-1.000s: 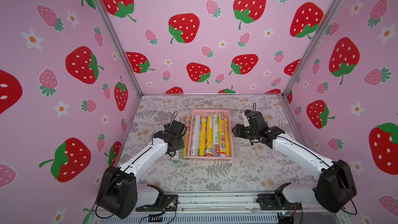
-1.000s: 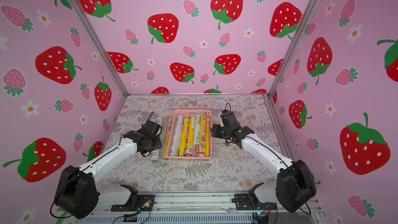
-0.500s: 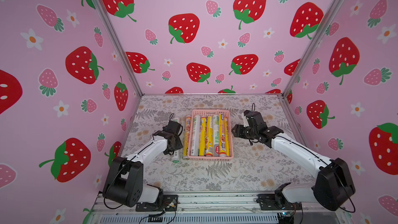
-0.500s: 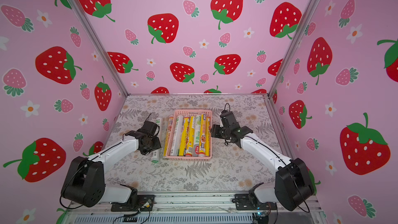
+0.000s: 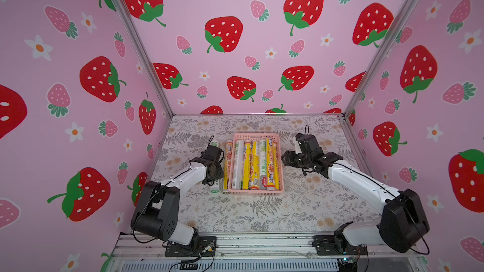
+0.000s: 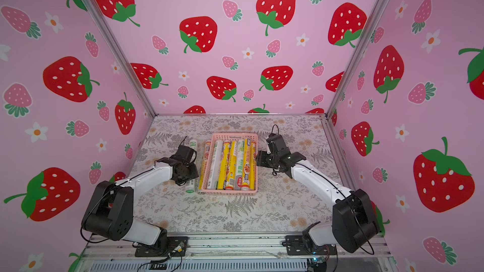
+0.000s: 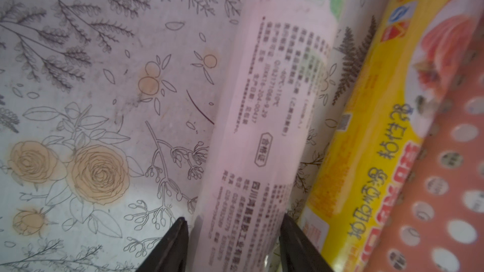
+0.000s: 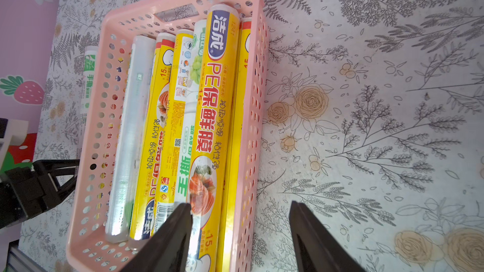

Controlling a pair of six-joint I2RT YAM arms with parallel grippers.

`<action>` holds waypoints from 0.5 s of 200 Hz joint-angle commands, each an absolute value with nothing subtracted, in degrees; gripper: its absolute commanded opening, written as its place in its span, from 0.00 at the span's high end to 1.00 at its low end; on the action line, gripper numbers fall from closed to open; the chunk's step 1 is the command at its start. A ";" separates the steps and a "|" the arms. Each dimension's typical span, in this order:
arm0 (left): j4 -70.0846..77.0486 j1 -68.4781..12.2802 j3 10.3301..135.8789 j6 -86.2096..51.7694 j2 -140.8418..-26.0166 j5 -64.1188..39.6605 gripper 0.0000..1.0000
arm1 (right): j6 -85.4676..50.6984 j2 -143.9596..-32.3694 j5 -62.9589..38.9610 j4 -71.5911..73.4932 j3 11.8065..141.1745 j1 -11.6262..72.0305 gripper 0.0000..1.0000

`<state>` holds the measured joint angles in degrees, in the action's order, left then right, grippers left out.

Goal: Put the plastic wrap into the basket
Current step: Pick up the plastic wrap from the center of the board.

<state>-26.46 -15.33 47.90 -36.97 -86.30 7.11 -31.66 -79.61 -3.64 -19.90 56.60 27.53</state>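
Loading approx. three-quarters done. Shallow rectangular pink plastic basket (image 5: pixel 256 192) w/ perforated walls holds six long slim rolls of plastic wrap, lying lengthwise side by side:
- four yellow rolls w/ food pics (image 5: pixel 271 163)
- one plain silvery-white roll (image 5: pixel 237 163)
- one white roll w/ green print (image 5: pixel 262 168)

One of the yellow ones is tucked against the basket's right wall, partly under its neighbour (image 8: pixel 242 100), so that count is my best reading, not certain.

Left to do: two rolls lie on the floral table cover (image 5: pixel 262 213), both outside the basket's left wall and parallel to it.
- outer yellow roll (image 5: pixel 228 163): just beside that wall
- outer white roll w/ green label (image 7: pixel 251 126): one place further out

At the outer white roll, left gripper (image 7: pixel 234 228) is down approx. mid-length, w/ one finger each side and close against it. Roll rests on the table cover. Cannot tell if the pinch is made yet. Judged step in hand: grasp.

At the basket's right wall, right gripper (image 8: pixel 241 204) hovers w/ jaws apart, nothing btwn them.

Counts: basket x1; grippers x2; rolls x8 (5 yellow, 3 white/silvery), so 6 in, 2 out.
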 commanded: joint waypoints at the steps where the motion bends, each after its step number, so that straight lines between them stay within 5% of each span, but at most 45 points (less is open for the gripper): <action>1: -28.61 -14.81 46.33 -37.09 -90.09 6.86 0.43 | -30.87 -80.22 -2.20 -21.04 58.62 27.30 0.36; 100: -31.74 -14.83 46.12 -36.30 -88.01 8.60 0.28 | -30.67 -80.04 -1.40 -21.97 59.96 27.31 0.36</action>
<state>-29.65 -15.09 46.94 -37.01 -89.54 7.35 -31.38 -80.25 -2.26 -21.23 58.24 27.53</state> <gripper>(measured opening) 0.728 0.638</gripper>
